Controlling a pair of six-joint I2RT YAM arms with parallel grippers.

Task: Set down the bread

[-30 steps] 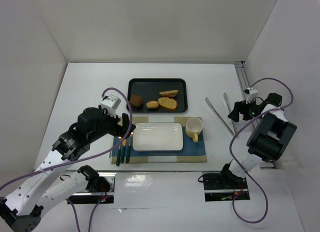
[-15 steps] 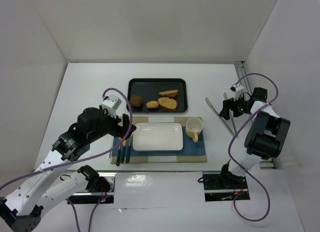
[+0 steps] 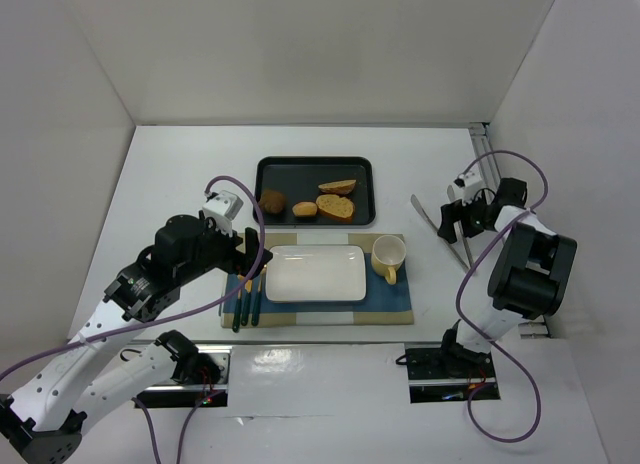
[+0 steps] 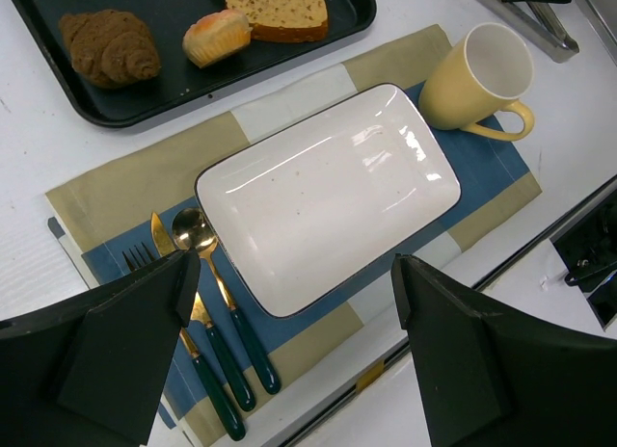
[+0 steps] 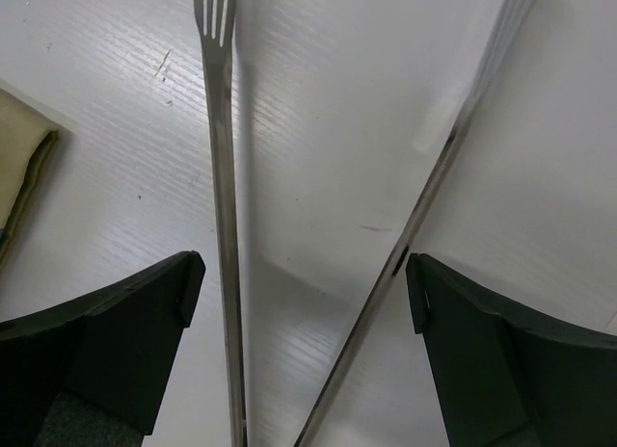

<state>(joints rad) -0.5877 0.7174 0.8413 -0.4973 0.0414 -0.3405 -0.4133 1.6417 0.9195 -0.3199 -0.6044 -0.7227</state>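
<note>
Four bread pieces [image 3: 336, 207] lie in the black tray [image 3: 300, 174], beyond the plate [image 3: 315, 274]. Near the right edge of the table [image 3: 180, 184], the right gripper [image 5: 301, 274] stands wide open, straddling both arms of the tongs [image 5: 224, 177] and clasping nothing. The left gripper [image 4: 289, 274] gapes wide over the plate.

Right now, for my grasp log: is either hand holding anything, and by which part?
Nothing is held. The right hand is open over the tongs, not gripping them; the left hand is open above the plate.
</note>
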